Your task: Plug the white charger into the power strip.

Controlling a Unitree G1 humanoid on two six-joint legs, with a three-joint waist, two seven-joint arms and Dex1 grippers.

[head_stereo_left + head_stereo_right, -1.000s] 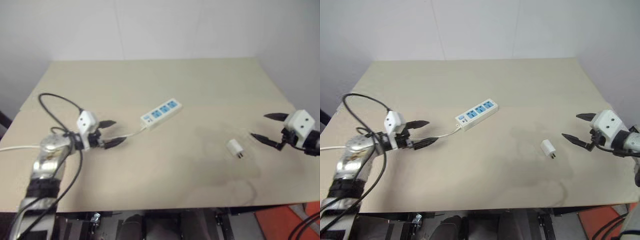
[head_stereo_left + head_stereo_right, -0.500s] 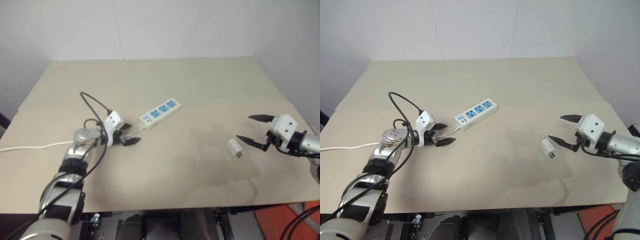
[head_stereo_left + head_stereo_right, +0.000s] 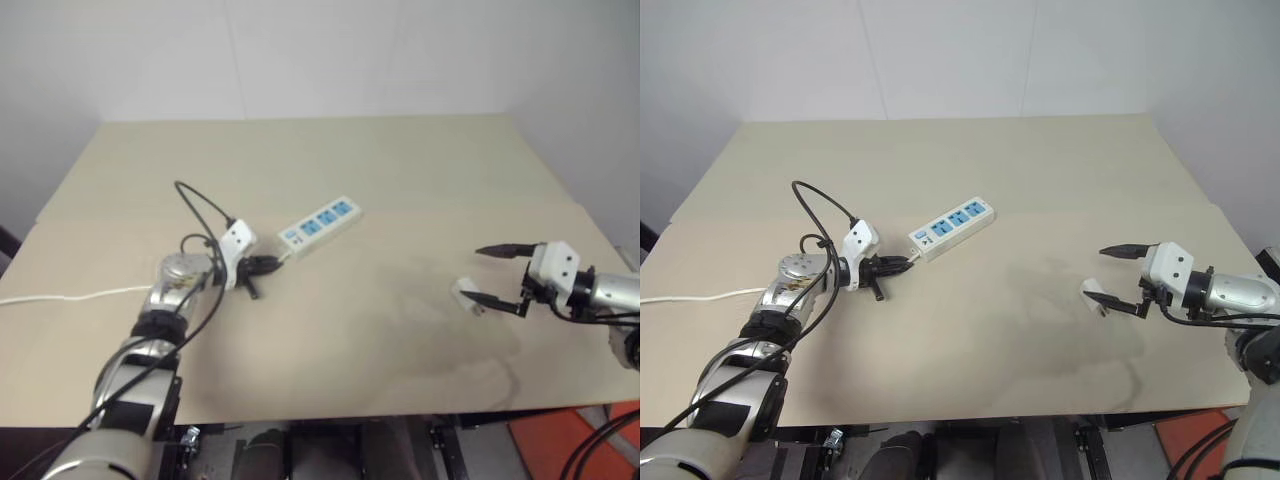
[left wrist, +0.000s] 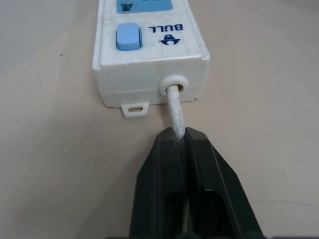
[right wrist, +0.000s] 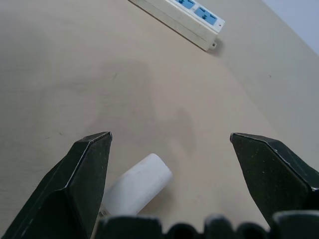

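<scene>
Now my left end effector (image 4: 180, 144) pinched the power strip (image 3: 953, 227) cord (image 4: 175, 112); my right end effector (image 5: 169, 172) gaped wide around the white charger (image 5: 137, 186) on the tabletop (image 3: 970, 330).

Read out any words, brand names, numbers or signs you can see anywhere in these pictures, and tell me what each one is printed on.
"BULL", in blue capitals with a small blue logo beside it: on the switch end of the long white plastic power strip, next to its blue button.
Small white elongated charger: no print shows.
Beige table top: none.
Blue socket faces, in the head views: any marks too small to read.
</scene>
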